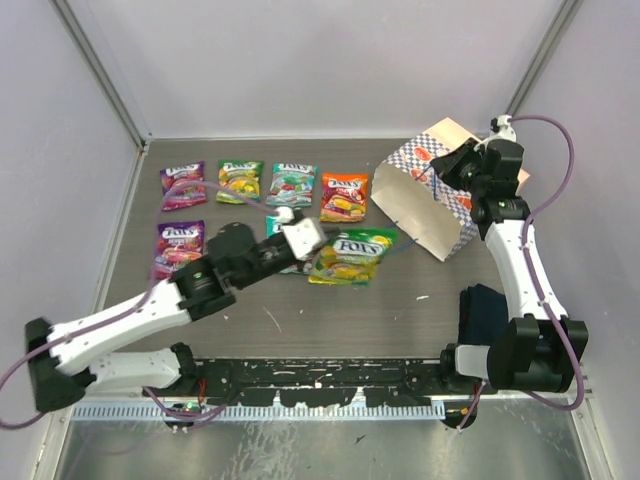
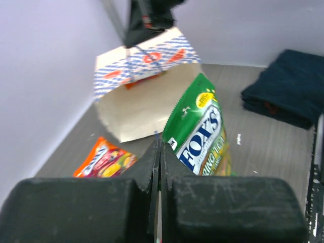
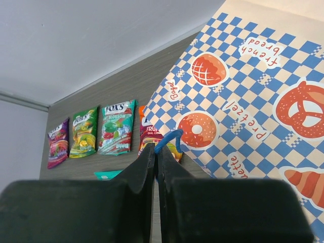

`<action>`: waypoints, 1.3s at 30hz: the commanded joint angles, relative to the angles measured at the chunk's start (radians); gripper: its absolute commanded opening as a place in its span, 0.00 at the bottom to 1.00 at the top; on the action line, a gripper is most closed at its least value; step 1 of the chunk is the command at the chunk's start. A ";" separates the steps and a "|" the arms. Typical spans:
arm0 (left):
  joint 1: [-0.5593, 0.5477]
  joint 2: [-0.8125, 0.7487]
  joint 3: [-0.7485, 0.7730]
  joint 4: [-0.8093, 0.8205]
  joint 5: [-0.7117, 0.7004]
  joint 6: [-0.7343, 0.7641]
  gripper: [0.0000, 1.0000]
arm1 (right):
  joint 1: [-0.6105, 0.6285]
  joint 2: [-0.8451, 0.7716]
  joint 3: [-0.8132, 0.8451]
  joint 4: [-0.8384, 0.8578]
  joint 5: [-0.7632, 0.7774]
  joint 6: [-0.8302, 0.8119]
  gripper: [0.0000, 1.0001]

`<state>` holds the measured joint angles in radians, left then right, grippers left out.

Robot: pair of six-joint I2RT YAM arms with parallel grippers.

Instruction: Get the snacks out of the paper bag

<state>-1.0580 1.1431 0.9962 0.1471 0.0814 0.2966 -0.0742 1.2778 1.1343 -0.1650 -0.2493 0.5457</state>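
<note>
Top external: the paper bag (image 1: 425,205) lies tipped on its side at the back right of the tabletop (image 1: 330,310), mouth toward the left arm. The right gripper (image 3: 156,152) is closed on the bag's blue cord handle (image 3: 169,139). Judged purpose: lift and steady the mouth so the contents can be drawn out.

The left gripper (image 2: 160,147) is closed tight, apparently pinching a corner of the green packet (image 2: 200,134), which lies just outside the mouth. Six other snacks (image 1: 240,182) lie flat in two rows to the left, the nearest right beside the bag, one partly under the left arm. This looks like a laying-out area. Whether the bag holds anything more: cannot tell.

Surface: dark grey wood-grain, matt. Enclosure: plain pale walls, metal corner posts. A folded dark blue cloth (image 1: 485,310) sits beside the right arm.
</note>
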 commanded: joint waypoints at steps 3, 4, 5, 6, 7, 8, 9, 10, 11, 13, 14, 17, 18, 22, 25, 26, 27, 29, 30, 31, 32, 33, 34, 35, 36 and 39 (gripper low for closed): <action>0.138 -0.219 -0.059 -0.196 -0.198 -0.103 0.00 | -0.003 -0.028 -0.011 0.107 -0.049 0.050 0.01; 0.192 -0.231 -0.060 -0.235 -0.174 -0.141 0.00 | -0.003 -0.029 -0.012 0.110 -0.054 0.053 0.01; 0.277 -0.238 -0.058 -0.269 -0.146 -0.180 0.00 | -0.001 -0.030 -0.013 0.113 -0.056 0.056 0.01; 0.342 -0.238 -0.052 -0.312 -0.110 -0.237 0.00 | -0.001 -0.032 -0.013 0.113 -0.057 0.059 0.01; 0.409 -0.234 -0.048 -0.329 -0.071 -0.264 0.00 | -0.001 -0.034 -0.013 0.112 -0.057 0.059 0.01; 0.463 -0.231 -0.044 -0.355 -0.036 -0.303 0.00 | 0.000 -0.036 -0.014 0.111 -0.057 0.059 0.01; 0.511 -0.229 -0.042 -0.367 -0.007 -0.326 0.00 | 0.001 -0.038 -0.014 0.112 -0.058 0.059 0.01; 0.548 -0.226 -0.042 -0.375 0.009 -0.341 0.00 | 0.002 -0.041 -0.016 0.111 -0.059 0.059 0.01; 0.579 -0.224 -0.038 -0.387 0.021 -0.353 0.00 | 0.002 -0.043 -0.015 0.110 -0.058 0.058 0.01; 0.633 -0.218 -0.025 -0.413 0.039 -0.375 0.00 | 0.003 -0.045 -0.013 0.106 -0.055 0.055 0.01; 0.662 -0.211 -0.017 -0.423 0.056 -0.387 0.00 | 0.003 -0.044 -0.014 0.105 -0.054 0.055 0.01; 0.740 -0.163 0.020 -0.474 0.100 -0.413 0.00 | 0.003 -0.040 -0.012 0.110 -0.062 0.054 0.01; 0.761 -0.146 0.030 -0.486 0.117 -0.420 0.00 | 0.004 -0.040 -0.011 0.110 -0.063 0.055 0.01; 0.814 -0.123 0.037 -0.486 0.178 -0.454 0.00 | 0.005 -0.041 -0.015 0.109 -0.062 0.050 0.01; 0.815 -0.129 0.039 -0.480 0.240 -0.464 0.00 | 0.005 -0.040 -0.014 0.105 -0.061 0.046 0.01; 0.816 -0.129 0.042 -0.486 0.260 -0.470 0.00 | 0.005 -0.039 -0.013 0.106 -0.061 0.047 0.01; 0.815 -0.127 0.046 -0.492 0.285 -0.478 0.00 | 0.005 -0.038 -0.013 0.107 -0.062 0.048 0.01; 0.816 -0.123 0.050 -0.496 0.322 -0.500 0.00 | 0.005 -0.037 -0.014 0.108 -0.066 0.049 0.01; 0.816 -0.117 0.050 -0.499 0.328 -0.509 0.00 | 0.006 -0.037 -0.016 0.109 -0.067 0.050 0.01; 0.816 -0.111 0.053 -0.511 0.322 -0.510 0.00 | 0.007 -0.036 -0.016 0.111 -0.068 0.051 0.01; 0.817 -0.103 0.055 -0.524 0.308 -0.509 0.00 | 0.007 -0.037 -0.018 0.111 -0.068 0.051 0.01; 0.821 -0.090 0.058 -0.537 0.293 -0.506 0.00 | 0.007 -0.037 -0.019 0.111 -0.070 0.052 0.01; 0.828 -0.076 0.060 -0.547 0.288 -0.506 0.00 | 0.008 -0.036 -0.019 0.111 -0.070 0.052 0.01; 0.835 -0.059 0.060 -0.552 0.290 -0.507 0.00 | 0.008 -0.037 -0.020 0.112 -0.071 0.052 0.01; 0.841 -0.044 0.060 -0.553 0.291 -0.511 0.00 | 0.010 -0.037 -0.020 0.112 -0.071 0.052 0.01; 0.843 -0.009 0.055 -0.540 0.314 -0.525 0.00 | 0.013 -0.037 -0.018 0.113 -0.074 0.053 0.01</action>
<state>-0.2256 1.1049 1.0134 -0.4194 0.3466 -0.2001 -0.0681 1.2739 1.1152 -0.1196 -0.3019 0.5934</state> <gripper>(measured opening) 0.004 0.092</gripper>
